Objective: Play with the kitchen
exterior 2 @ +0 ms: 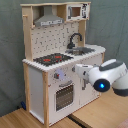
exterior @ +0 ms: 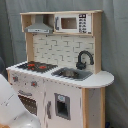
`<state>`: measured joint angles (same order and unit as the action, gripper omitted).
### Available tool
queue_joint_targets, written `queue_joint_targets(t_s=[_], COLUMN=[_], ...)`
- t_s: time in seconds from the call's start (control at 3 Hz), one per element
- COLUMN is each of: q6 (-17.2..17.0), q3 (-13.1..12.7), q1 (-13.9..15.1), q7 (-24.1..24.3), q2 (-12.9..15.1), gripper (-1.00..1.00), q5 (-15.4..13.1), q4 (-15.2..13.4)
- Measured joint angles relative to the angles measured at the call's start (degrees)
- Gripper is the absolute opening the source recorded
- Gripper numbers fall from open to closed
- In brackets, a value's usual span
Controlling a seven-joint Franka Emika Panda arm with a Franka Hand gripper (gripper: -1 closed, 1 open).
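Observation:
The kitchen point(exterior: 60, 50) is a white and light-wood toy unit with a black-red stovetop point(exterior: 37, 66), grey hood point(exterior: 39, 27), black faucet point(exterior: 84, 59) and sink point(exterior: 72, 74). In the second exterior view the kitchen point(exterior 2: 37, 85) shows its oven door point(exterior 2: 64, 95) and knobs point(exterior 2: 59, 76). My white arm point(exterior 2: 107, 77) reaches in from the second exterior view's right. Its gripper point(exterior 2: 77, 67) sits just in front of the cabinet panel below the counter, right of the knobs. In the first exterior view only the arm's white body point(exterior: 12, 107) shows at the lower left.
The kitchen stands on a light wooden surface point(exterior 2: 100, 112). A grey curtain point(exterior 2: 10, 50) hangs behind it. A microwave point(exterior: 72, 22) sits in the top shelf beside the hood.

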<state>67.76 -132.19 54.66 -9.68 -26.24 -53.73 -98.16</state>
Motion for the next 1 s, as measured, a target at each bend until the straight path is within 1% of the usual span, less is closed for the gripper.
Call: queue_joint_targets(t_s=[0.33, 0.67, 1.0], q6=[2.43, 7.11, 10.63], q3=[-0.93, -0.97, -0.97], q1=[0.0, 0.13, 0.17], q7=[-1.32, -0.07, 2.71], q2=[-4.09, -6.0, -6.59], gripper=[1.0, 1.0, 1.0], q5=[-2.91, -6.73, -9.45], q4=[-1.05, -3.08, -5.55])
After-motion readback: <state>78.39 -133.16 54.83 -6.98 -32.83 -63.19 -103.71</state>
